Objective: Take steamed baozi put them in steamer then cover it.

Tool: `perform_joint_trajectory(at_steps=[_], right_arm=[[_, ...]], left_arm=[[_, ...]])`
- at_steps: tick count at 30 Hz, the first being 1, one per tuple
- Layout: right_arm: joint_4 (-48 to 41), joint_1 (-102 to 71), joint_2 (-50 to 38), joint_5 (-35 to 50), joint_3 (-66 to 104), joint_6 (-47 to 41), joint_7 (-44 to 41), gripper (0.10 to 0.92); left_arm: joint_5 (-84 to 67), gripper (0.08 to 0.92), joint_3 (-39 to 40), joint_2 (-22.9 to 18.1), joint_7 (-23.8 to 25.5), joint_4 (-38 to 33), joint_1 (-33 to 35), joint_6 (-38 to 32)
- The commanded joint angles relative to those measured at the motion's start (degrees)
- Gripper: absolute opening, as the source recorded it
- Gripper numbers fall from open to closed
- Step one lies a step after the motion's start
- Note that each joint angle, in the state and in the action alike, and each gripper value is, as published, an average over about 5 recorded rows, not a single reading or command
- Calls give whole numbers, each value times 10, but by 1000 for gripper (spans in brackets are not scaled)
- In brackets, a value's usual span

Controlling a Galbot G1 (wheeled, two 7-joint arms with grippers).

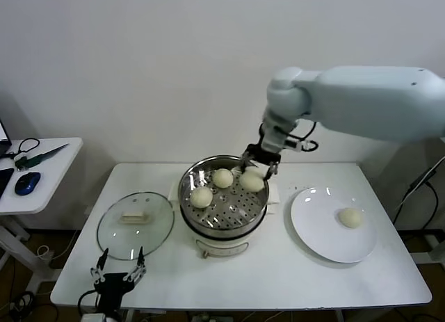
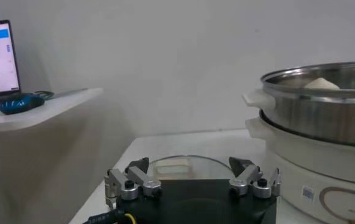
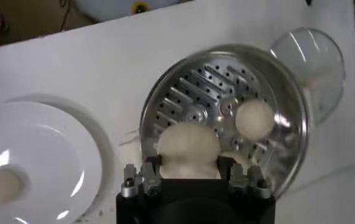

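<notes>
Placing the third steamed baozi: the right gripper (image 1: 260, 162) hangs over the rear right rim of the steamer (image 1: 224, 228), its fingers closed round a bun (image 3: 188, 150) that sits at or just above the perforated tray (image 3: 195, 97); whether it rests on the tray cannot be told. Two more buns (image 1: 223, 177) (image 1: 201, 197) lie on the tray toward its rear and left, and the fourth bun (image 1: 350, 217) waits on the white plate (image 1: 313, 224) at the table's right edge. The glass cover (image 1: 135, 224) lies flat, handle up, on the left part of the table (image 1: 278, 280), about midway between front and back. The left gripper (image 1: 117, 273) is parked at the front left edge, fingers spread and holding nothing.

To finish this step well, the bun should probably be settled on the tray before the fingers part, and these should open only as far as needed, since the steel wall stands just beside one finger and the rear bun is near the other. A straight vertical lift would likely clear the rim most safely.

Open room: the front right part of the tray is bare for the last bun; bare tabletop separates steamer from plate, and the cover sits just beside the steamer's base.
</notes>
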Motion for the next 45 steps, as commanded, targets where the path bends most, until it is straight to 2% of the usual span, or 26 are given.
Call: perform_joint_trajectory(at_steps=[1, 10, 18, 21, 25, 28, 34, 38, 41, 45], right_arm=[[-11, -93, 91, -132, 18, 61, 48, 628], [-52, -137, 120, -158, 17, 52, 47, 628], [-65, -153, 129, -130, 13, 23, 52, 629], [-63, -146, 129, -112, 10, 13, 52, 660], [-50, -111, 117, -75, 5, 4, 46, 763], [-57, -65, 96, -40, 4, 6, 27, 811], [-113, 57, 17, 125, -70, -4, -40, 822], [-142, 103, -80, 210, -133, -88, -96, 823], [-142, 102, -172, 227, -172, -182, -104, 823], [-144, 39, -287, 169, -165, -251, -90, 823]], left_arm=[[0, 823, -1, 1, 0, 2, 1, -1], [-1, 823, -7, 1, 0, -3, 2, -1], [-5, 823, -10, 3, -1, -3, 3, -2], [-5, 823, -10, 3, -1, -3, 2, -2], [-6, 823, -11, 4, -1, -3, 3, -3], [-6, 823, -11, 4, -1, -4, 5, -4], [-6, 823, -11, 4, -1, -5, 7, -5], [-4, 823, -9, 4, -1, -6, 8, -6], [-4, 823, -8, 4, 0, -6, 7, -6], [-5, 823, -8, 5, 0, -5, 5, -7]])
